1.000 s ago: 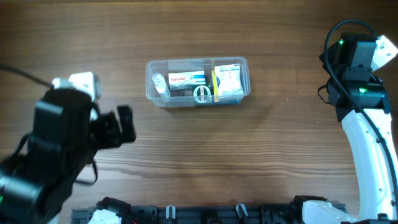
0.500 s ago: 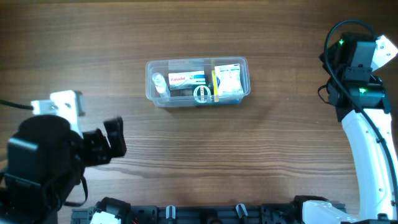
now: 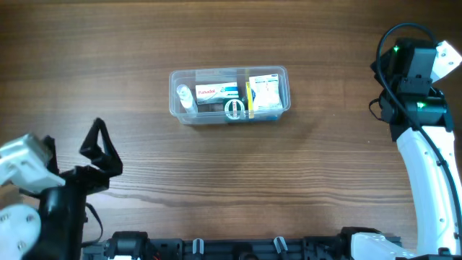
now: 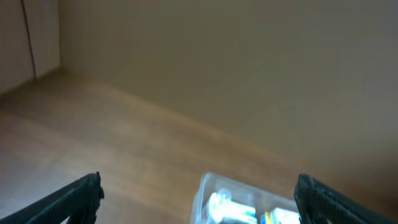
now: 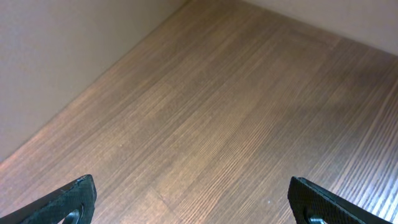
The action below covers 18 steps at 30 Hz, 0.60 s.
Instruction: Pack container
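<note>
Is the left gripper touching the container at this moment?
Apart. The overhead view shows the left gripper open at the front-left, with a stretch of bare table lying between it and the container.

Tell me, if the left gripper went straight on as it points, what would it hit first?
Can't be told for sure. The container and the wall behind the table both show ahead beyond the open jaws of the left gripper in its wrist view; depth is unclear, so it could pass above the container.
</note>
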{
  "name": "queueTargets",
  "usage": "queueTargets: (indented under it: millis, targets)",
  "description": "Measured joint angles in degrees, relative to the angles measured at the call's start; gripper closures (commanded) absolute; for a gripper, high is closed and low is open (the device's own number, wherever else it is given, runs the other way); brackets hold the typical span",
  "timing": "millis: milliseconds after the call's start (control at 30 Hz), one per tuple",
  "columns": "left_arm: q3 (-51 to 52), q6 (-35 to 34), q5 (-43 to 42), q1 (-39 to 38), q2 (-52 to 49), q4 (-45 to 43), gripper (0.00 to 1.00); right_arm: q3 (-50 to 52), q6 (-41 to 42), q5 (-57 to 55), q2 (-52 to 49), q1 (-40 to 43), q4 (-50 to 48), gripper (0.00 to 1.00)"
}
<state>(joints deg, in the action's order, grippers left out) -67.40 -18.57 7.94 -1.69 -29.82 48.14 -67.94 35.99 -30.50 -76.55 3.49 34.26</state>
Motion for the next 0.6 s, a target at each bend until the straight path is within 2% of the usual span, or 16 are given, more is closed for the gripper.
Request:
queueTargets:
  millis: [200,400,600]
  targets:
    - [13.42,-0.02,-3.78,3.43,8.9,-14.03,0.0,0.0,0.0,0.0,0.0,0.0,0.0,0.0]
    - [23.85,-0.02,-7.93,5.73,14.91,-23.61,0.0,0.0,0.0,0.0,0.0,0.0,0.0,0.0]
    - [29.59,0.0,-11.1,7.43,18.62,-30.77,0.0,0.0,0.0,0.0,0.0,0.0,0.0,0.0]
